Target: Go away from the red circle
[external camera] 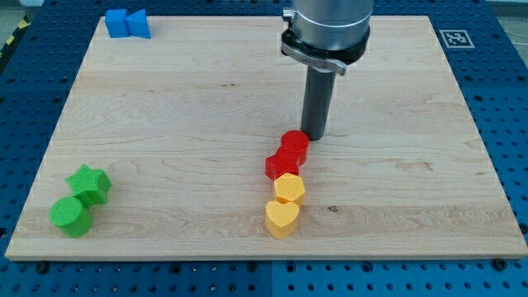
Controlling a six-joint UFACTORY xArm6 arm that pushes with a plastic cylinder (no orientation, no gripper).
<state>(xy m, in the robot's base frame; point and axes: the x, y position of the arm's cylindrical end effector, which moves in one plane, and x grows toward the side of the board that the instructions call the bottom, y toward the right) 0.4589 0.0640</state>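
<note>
The red circle (295, 144) lies just below the middle of the wooden board, at the top of a short column of blocks. My tip (315, 135) stands right beside it, at its upper right, touching or nearly touching its edge. A red star-shaped block (280, 164) sits directly below and left of the circle, against it. A yellow block (289, 188) and a yellow heart (282, 218) continue the column toward the view's bottom.
A green star (91, 183) and a green circle (70, 215) lie at the bottom left. Two blue blocks (127, 24) sit at the top left corner. The board (165, 107) ends on blue pegboard on all sides.
</note>
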